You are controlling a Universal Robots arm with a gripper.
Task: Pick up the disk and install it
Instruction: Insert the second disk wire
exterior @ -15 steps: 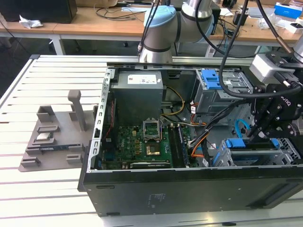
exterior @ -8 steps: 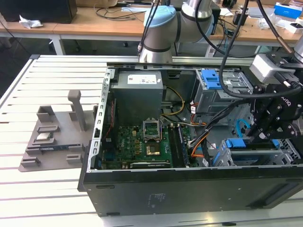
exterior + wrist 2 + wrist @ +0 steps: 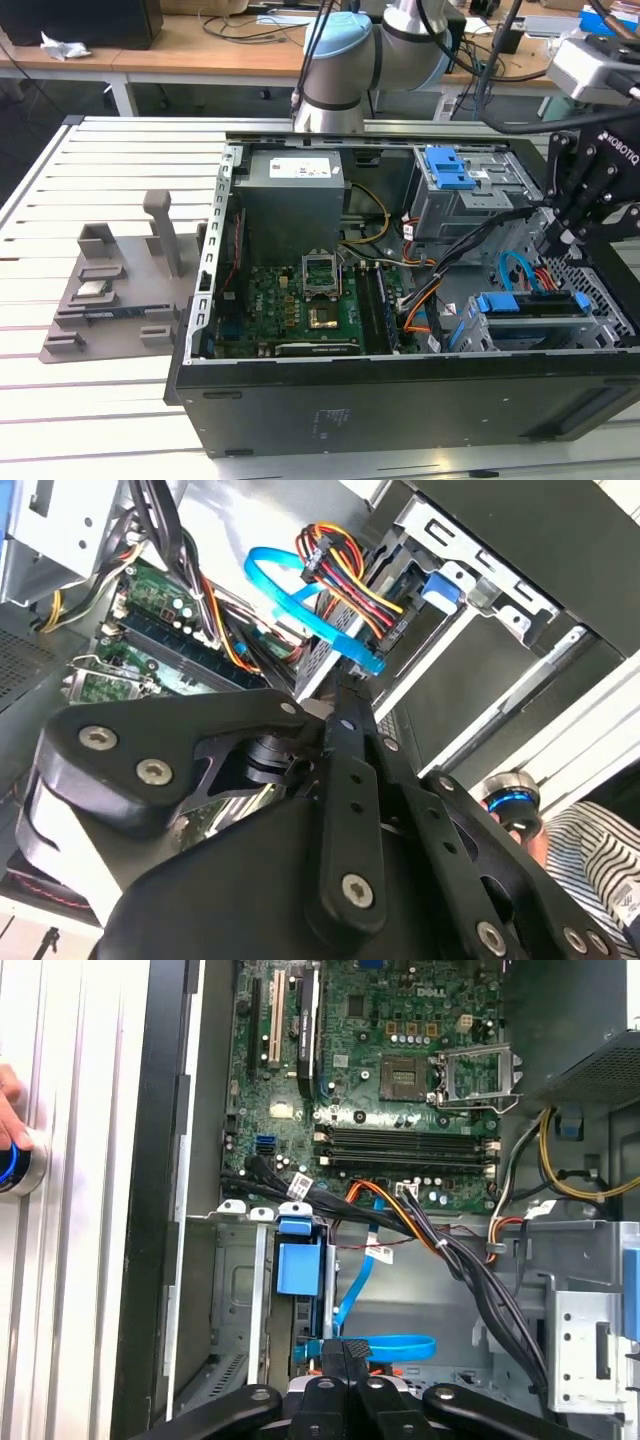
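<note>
Gripper (image 3: 558, 235) fingers are pressed together with no gap between the tips in both wrist views (image 3: 345, 695) (image 3: 345, 1352), and nothing is held between them. The tips are inside the open computer case (image 3: 400, 410), at the end nearest the exterior view's right, just above the lower drive bay.

The disk (image 3: 535, 305) sits edge-up in that bay, directly below the fingertips. Its blue bracket (image 3: 298, 1268) is seated between the bay's metal walls. Whether the fingertips touch the disk cannot be determined.

A blue data cable (image 3: 385, 1343) loops just beside the fingertips; it shows in the second wrist view (image 3: 300, 595) next to a bundle of red, yellow and black power wires (image 3: 345, 565).

Further into the case lie the green motherboard (image 3: 400, 1060), with an open processor socket (image 3: 322, 272), and the grey power supply (image 3: 290, 200). A grey drive cage with a blue latch (image 3: 455, 170) stands near the rear corner.

The case rests on a slatted white table (image 3: 100, 160). A grey parts fixture (image 3: 110, 300) lies on the table, right beside the case on the exterior view's left.

A person's hand (image 3: 8, 1110) rests on a blue-ringed button (image 3: 15, 1165) outside the case.
</note>
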